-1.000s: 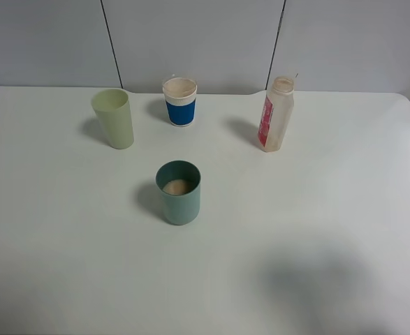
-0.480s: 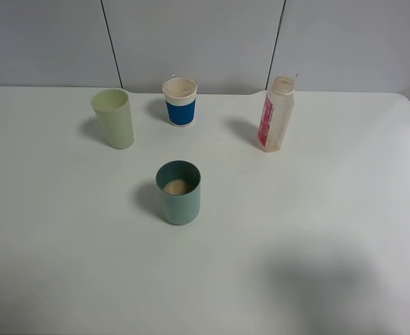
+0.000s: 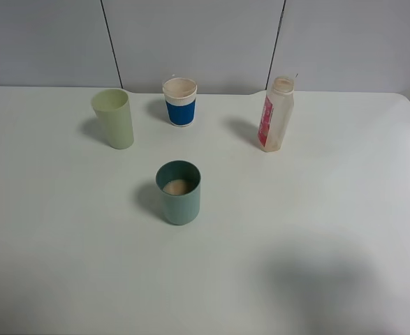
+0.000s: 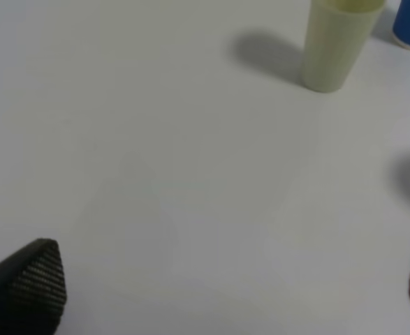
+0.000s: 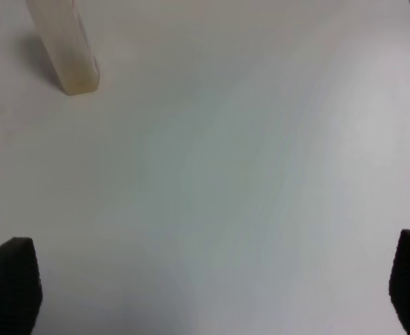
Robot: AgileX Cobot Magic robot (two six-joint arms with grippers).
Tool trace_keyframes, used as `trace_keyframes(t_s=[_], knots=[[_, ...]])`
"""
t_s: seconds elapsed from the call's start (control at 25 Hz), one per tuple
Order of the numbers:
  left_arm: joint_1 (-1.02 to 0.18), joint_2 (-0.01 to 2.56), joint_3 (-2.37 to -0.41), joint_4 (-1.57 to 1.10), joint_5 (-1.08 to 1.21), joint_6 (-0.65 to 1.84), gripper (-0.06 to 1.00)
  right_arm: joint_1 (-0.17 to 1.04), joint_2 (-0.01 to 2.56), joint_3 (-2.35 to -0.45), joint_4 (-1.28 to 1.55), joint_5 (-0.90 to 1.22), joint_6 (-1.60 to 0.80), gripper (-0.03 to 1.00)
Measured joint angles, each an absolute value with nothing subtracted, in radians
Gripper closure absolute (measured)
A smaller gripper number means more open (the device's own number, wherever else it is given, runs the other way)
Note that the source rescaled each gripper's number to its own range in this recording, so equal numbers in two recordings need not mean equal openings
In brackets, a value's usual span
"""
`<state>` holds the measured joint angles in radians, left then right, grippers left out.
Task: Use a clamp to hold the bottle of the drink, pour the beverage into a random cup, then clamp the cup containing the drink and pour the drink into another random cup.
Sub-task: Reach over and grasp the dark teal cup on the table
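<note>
Wide open and empty-handed: left end effector (image 4: pixel 222 286) and right end effector (image 5: pixel 209 279). The bottle (image 3: pixel 276 115) stands back right on the desk (image 3: pixel 330 209), the teal cup (image 3: pixel 178 192) at centre with drink inside (not much). An off-centre clamp could tip that cup and spill it.

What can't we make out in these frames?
- Pale green tall plastic cup: contents hidden by its own wall in exterior high; rim cut off by left wrist frame edge.
- Translucent plastic bottle with red label: print too small in exterior high; top cut off in right wrist.
</note>
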<state>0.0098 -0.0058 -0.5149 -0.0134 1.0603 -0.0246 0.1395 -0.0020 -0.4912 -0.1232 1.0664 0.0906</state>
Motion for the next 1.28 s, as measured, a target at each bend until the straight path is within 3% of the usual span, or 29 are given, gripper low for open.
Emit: trace_keyframes(t_s=[1.04,1.28], knots=[[0.010,0.014,-0.515,-0.006,1.057,-0.025,-0.06,0.139,-0.002,-0.491,-0.123,1.066,0.091,-0.03],[0.010,0.174,-0.571,-0.158,0.762,-0.012,-0.06,0.139,-0.002,-0.491,-0.123,1.066,0.091,-0.03]])
